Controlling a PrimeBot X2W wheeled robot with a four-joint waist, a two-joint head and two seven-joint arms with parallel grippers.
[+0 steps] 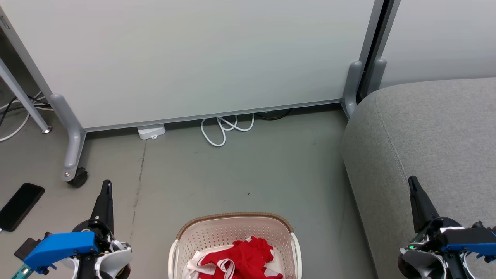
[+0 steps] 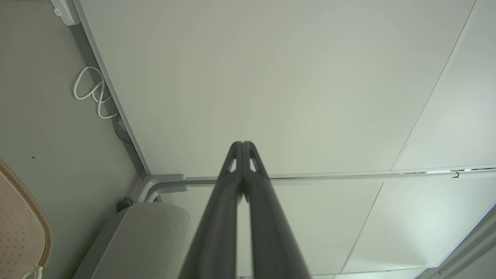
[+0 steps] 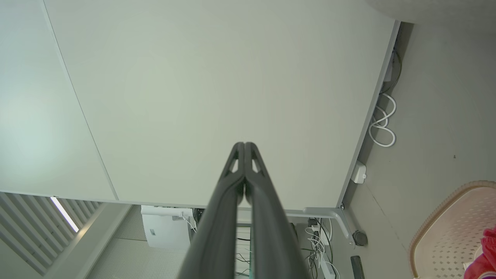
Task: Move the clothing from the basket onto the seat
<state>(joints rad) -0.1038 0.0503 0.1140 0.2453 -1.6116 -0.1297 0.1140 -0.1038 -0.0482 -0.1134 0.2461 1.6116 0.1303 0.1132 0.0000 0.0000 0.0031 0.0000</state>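
Left gripper (image 1: 107, 185) and right gripper (image 1: 411, 181) raised either side of the basket (image 1: 236, 221), fingers pressed together — empty, pointing forward.

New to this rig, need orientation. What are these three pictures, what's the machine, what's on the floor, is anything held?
It is a wheeled robot with two arms. The head view looks down from its head camera: the left gripper at lower left, the right gripper at lower right. Each wrist view looks along one gripper's own two dark fingers, and both pairs are pressed shut, holding nothing.

On the floor in front stands the basket with the red clothing inside. The grey seat is on the right, bare where it shows. Behind stands a pale partition panel, a white cable coiled at its foot. A black phone lies on the floor at left.
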